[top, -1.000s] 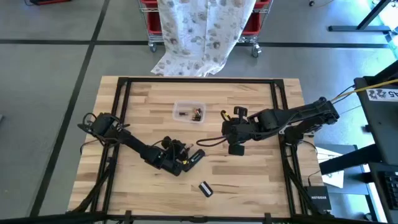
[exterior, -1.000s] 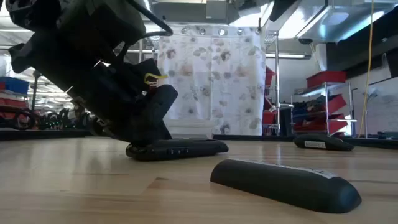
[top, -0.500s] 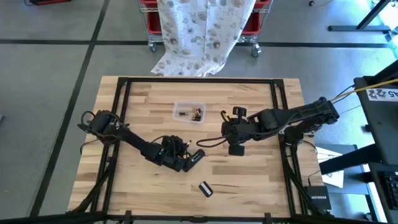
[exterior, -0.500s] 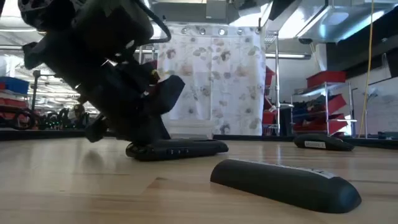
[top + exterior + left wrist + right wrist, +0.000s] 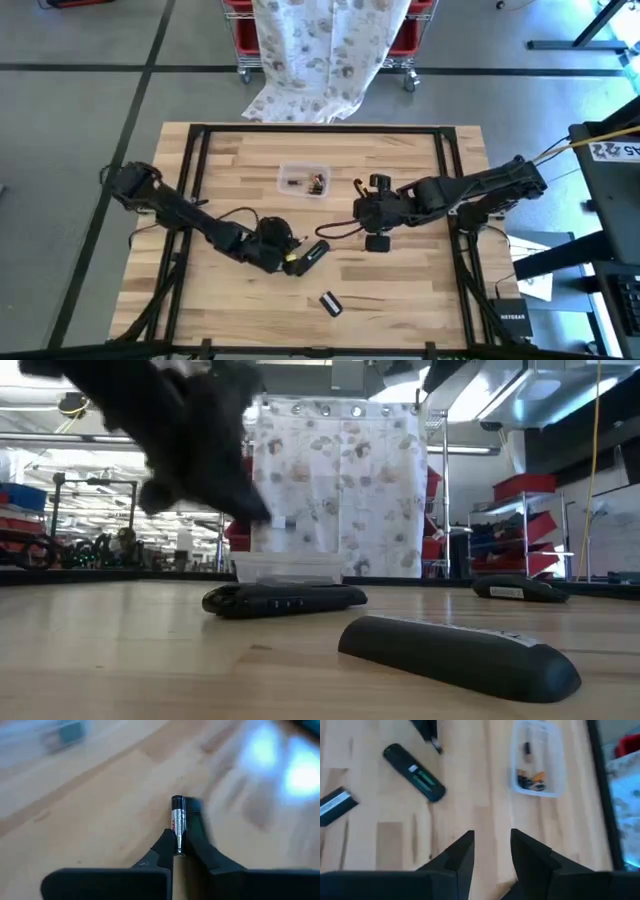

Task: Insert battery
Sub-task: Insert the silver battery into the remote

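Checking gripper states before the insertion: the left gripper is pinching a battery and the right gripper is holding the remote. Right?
Half right. The left gripper does pinch the battery, but the right wrist view shows the right gripper open and empty; the remote lies on the table.

Robotics lab or workshop, butcher-block wooden table in a black metal frame on grey concrete floor, wheeled rack with red storage bins behind a floral curtain, metal shelving with more red bins, overhead strip lighting
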Controlling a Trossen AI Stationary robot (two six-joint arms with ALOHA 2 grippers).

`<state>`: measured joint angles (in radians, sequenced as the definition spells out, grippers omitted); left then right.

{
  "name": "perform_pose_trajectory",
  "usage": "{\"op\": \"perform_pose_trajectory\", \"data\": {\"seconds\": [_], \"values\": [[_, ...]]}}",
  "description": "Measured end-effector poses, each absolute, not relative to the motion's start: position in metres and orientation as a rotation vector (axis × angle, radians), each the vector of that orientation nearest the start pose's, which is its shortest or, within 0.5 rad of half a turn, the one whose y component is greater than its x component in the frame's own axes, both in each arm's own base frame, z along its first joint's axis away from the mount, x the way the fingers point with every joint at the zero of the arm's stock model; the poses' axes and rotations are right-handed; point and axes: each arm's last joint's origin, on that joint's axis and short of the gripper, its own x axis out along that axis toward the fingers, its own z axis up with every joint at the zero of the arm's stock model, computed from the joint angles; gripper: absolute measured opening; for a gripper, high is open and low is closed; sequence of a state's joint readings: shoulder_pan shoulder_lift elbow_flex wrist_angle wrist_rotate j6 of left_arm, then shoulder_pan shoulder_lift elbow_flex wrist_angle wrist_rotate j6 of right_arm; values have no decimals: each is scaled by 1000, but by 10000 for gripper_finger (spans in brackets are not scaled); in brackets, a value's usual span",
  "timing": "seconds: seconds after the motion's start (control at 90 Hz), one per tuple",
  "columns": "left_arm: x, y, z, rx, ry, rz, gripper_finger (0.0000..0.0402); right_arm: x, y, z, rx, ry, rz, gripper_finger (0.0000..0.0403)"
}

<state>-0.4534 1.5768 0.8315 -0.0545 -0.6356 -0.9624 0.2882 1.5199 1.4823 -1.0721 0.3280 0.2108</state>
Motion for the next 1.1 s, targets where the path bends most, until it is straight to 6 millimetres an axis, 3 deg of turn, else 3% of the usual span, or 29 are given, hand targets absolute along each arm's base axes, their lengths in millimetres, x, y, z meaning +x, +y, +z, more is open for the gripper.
{"op": "perform_pose_trajectory", "data": {"seconds": [0.133,0.278,0.544,0.689,0.811,0.9,1.1], "values": [[275,-128,196,-546,483,420,1,290,78,303,-80,1050,-127,110],[268,-146,204,-710,416,367,1,297,81,267,17,999,-88,110],[253,-189,193,-891,309,405,1,305,84,210,174,1001,-153,110],[268,-210,190,-959,315,400,1,320,89,182,148,966,-131,88],[287,-221,189,-957,354,424,1,333,85,165,91,941,-141,41],[297,-222,181,-969,414,502,1,342,79,153,131,936,-133,8],[307,-212,150,-1012,500,652,0,351,67,133,156,970,-143,1]]}}
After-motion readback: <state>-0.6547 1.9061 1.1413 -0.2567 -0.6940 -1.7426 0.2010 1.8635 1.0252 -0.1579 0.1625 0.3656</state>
